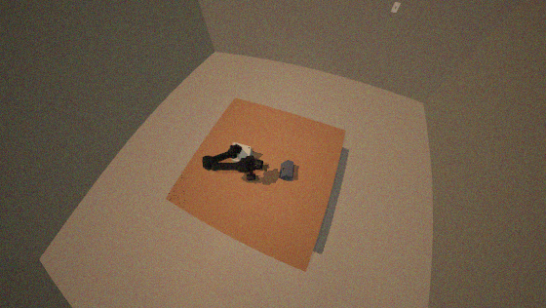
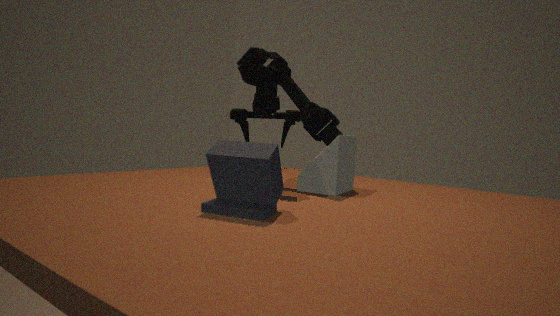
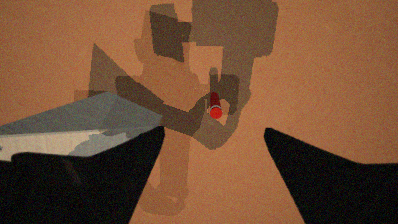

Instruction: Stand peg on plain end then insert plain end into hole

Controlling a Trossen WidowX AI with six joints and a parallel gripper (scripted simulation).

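Table (image 2: 400,250): orange top, carrying all items. Arm (image 2: 300,102): black, folded high over its pale grey base block (image 2: 330,170), wrist pointing straight down. Panel (image 2: 245,177): dark blue-grey block with a sloped face, standing just in front of the base block in the exterior view; its hole is not visible in any view. Gripper (image 2: 265,131): raised above the table behind the panel, fingers (image 2: 244,129) spread almost fully, holding nothing. Peg (image 3: 215,105): red, white band near 1 end, standing upright on the table directly below the gripper, between the 2 fingers in the wrist view and untouched by them.
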